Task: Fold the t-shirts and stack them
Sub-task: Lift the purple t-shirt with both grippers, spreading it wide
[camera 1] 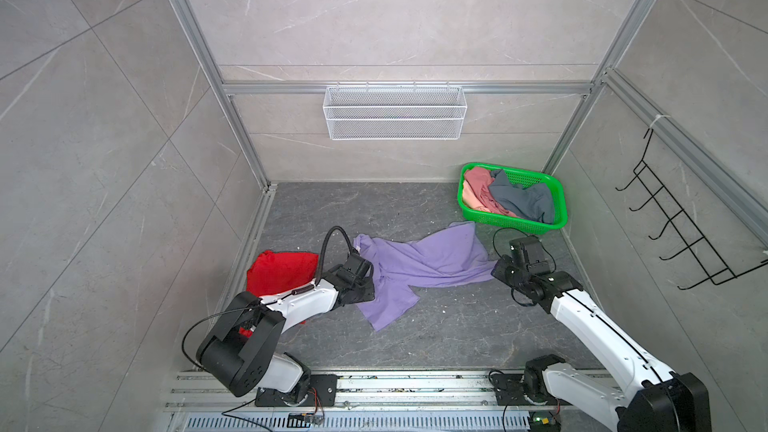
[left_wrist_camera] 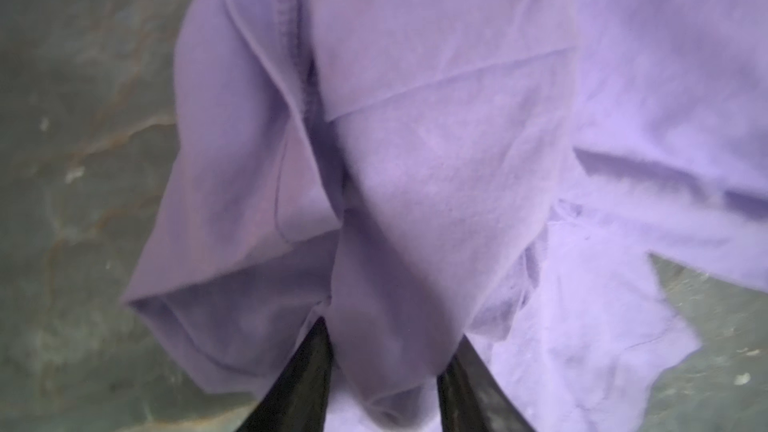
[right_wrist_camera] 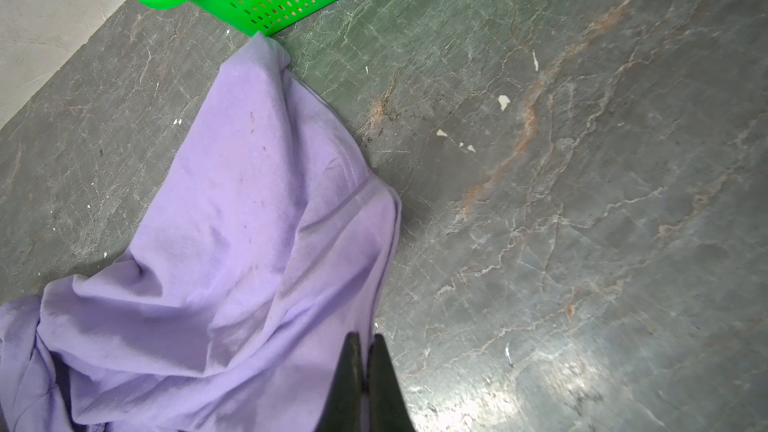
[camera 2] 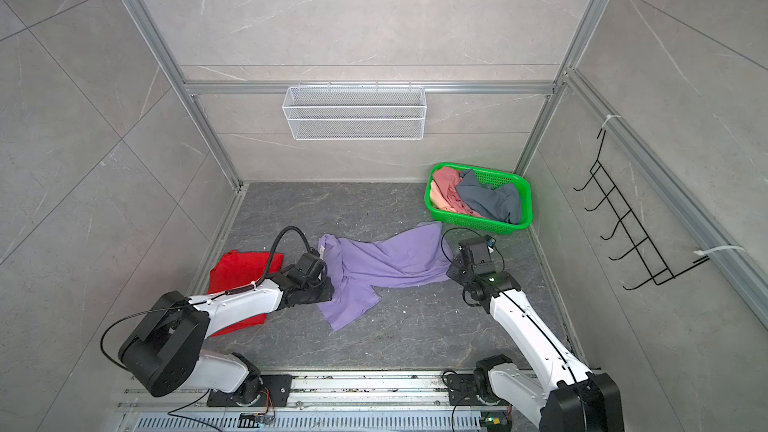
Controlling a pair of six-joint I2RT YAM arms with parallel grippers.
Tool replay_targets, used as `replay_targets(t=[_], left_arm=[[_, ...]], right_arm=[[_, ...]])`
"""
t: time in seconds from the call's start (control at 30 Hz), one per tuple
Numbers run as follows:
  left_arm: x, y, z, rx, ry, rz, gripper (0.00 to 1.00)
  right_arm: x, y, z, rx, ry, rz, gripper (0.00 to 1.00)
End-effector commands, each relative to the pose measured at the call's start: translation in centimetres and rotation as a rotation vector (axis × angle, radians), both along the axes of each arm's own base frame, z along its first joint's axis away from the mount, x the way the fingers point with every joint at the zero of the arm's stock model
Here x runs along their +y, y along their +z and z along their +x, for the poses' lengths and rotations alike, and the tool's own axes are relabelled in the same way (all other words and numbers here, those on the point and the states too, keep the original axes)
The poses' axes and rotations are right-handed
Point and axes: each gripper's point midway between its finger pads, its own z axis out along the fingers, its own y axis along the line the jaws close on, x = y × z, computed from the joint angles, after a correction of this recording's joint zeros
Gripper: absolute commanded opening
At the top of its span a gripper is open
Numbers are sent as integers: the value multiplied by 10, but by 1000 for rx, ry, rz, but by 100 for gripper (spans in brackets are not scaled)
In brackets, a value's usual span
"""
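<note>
A soft red t-shirt [camera 1: 282, 270] is seen bunched at the left, partly under the left arm. A thick fold of the lavender t-shirt [camera 1: 432, 259] is straddled by the parted fingers of the left gripper [left_wrist_camera: 392, 330]; whether it is pinched cannot be told. The matte, creased jersey is spread across the middle, its hem clenched by the right gripper [right_wrist_camera: 365, 338]. Crumpled pink [camera 1: 478, 184] and grey-blue [camera 1: 523, 201] t-shirts are held in the green perforated plastic basket [camera 1: 515, 224]. Everything is laid on a dark veined stone-look floor [camera 1: 457, 326], enclosed by pale marbled panels and aluminium rails.
</note>
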Motion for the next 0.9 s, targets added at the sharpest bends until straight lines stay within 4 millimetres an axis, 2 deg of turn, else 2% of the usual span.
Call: replay_targets(t=[0.0, 0.13, 0.37, 0.43, 0.5, 0.6, 0.67, 0.8, 0.87], left_arm=[[-4, 1, 6, -14, -14, 14, 29], [-3, 27, 8, -63, -8, -3, 13], [-2, 102, 3, -193, -28, -97, 11], [-1, 120, 1, -221, -35, -114, 3], [0, 139, -1, -254, -45, -127, 0], [7, 180, -3, -341, -50, -139, 0], [17, 217, -5, -426, -49, -135, 0], [50, 313, -20, -662, -24, -122, 0], [70, 359, -32, -794, 5, -121, 0]], right_arm=[[-2, 24, 5, -52, 9, -24, 0], [-2, 45, 10, -93, 25, -42, 0], [-2, 85, 21, -179, 39, -56, 0], [-1, 101, 24, -216, 46, -58, 0], [0, 123, 26, -268, 56, -60, 0], [0, 172, 27, -374, 79, -75, 0], [1, 212, 23, -457, 105, -82, 0], [0, 298, 0, -651, 154, -95, 0], [-1, 334, -15, -738, 166, -99, 0]])
